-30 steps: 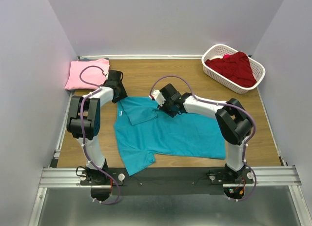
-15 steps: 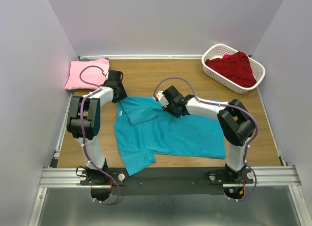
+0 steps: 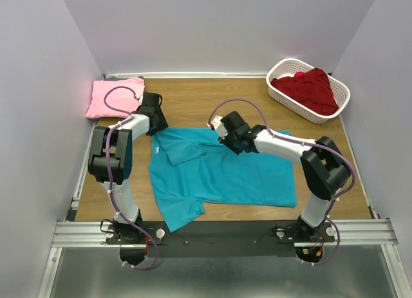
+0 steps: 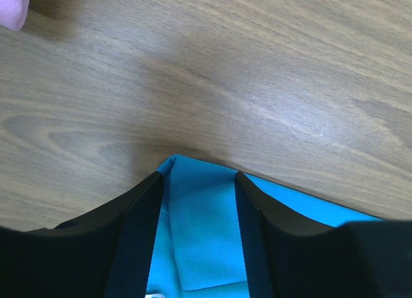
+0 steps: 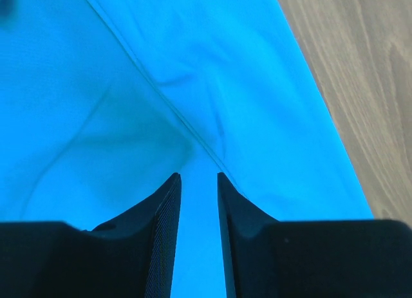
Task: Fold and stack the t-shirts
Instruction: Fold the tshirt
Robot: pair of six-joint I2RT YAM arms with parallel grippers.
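The teal t-shirt (image 3: 225, 176) lies spread on the wooden table, with a flap folded over near its collar. My left gripper (image 3: 156, 127) sits at the shirt's back left corner. In the left wrist view my left gripper (image 4: 197, 176) has that teal corner (image 4: 193, 208) between its opening fingers. My right gripper (image 3: 226, 136) moves just above the shirt's back edge near the middle. In the right wrist view my right gripper (image 5: 199, 176) has its jaws close together over teal cloth (image 5: 129, 85), with creases running to the tips. The pink t-shirt (image 3: 114, 97) lies folded at the back left. The dark red t-shirt (image 3: 309, 89) lies in the basket.
A white slotted basket (image 3: 281, 67) stands at the back right corner. Bare wood (image 3: 193, 98) lies behind the teal shirt. White walls close in the table on three sides. A corner of the pink shirt (image 4: 13, 8) shows at the top left of the left wrist view.
My right gripper has moved right and slightly back along the teal shirt's back edge. The shirt's left side has shifted a little left. My left arm has stayed put.
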